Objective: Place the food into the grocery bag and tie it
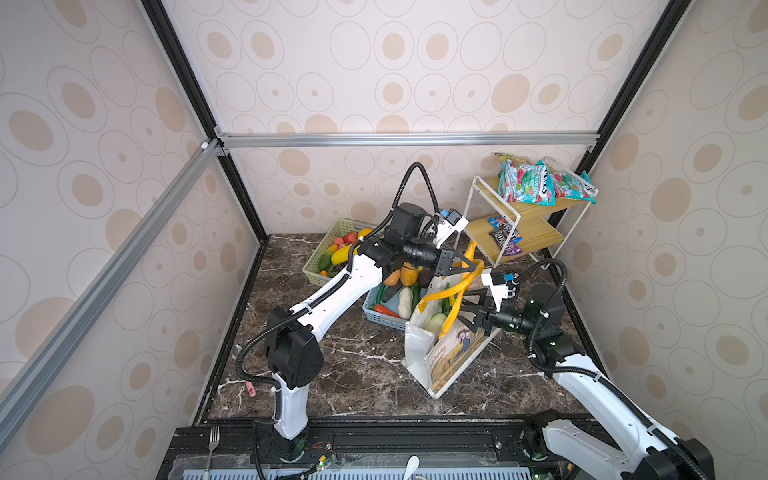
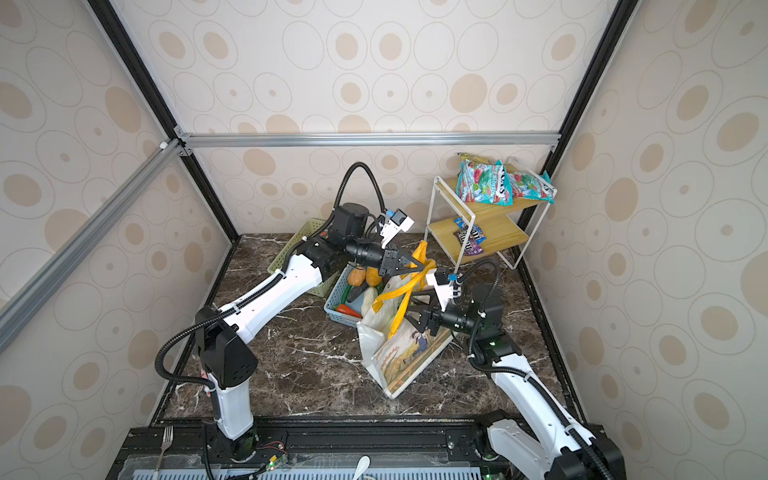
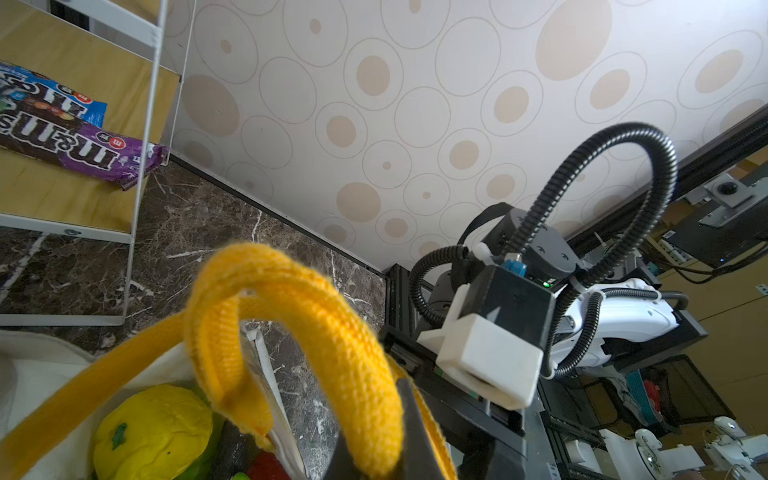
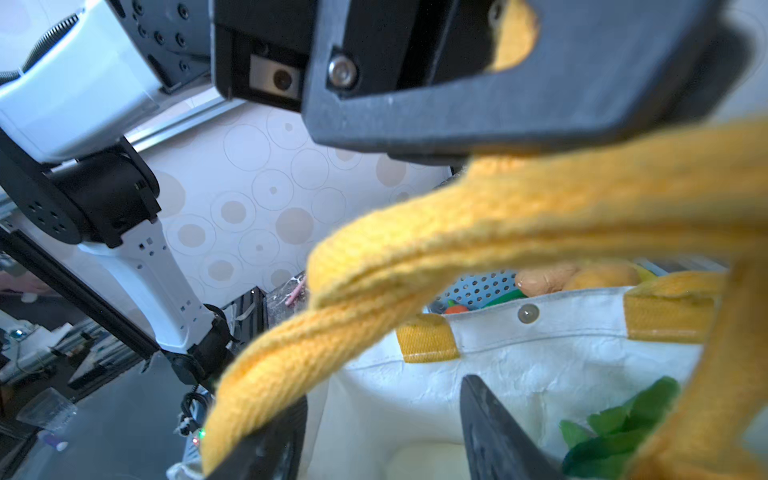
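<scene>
Marble tabletop (image 1: 332, 365) carries the white grocery bag (image 1: 415, 357), toy produce (image 3: 153, 432) inside. Left gripper (image 1: 471, 268) is clamped on a yellow handle (image 1: 470, 249); right gripper (image 1: 462, 309) stands with jaws apart.

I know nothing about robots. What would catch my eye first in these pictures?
A tall white fabric grocery bag sits mid-table, its yellow-orange loop handles held up by the left gripper, shut on them, with the right gripper open close by. Behind it, a light blue plastic basket holds colourful plastic toy produce, and teal-and-red crinkly snack packets top a white wire shelf at back right.
</scene>
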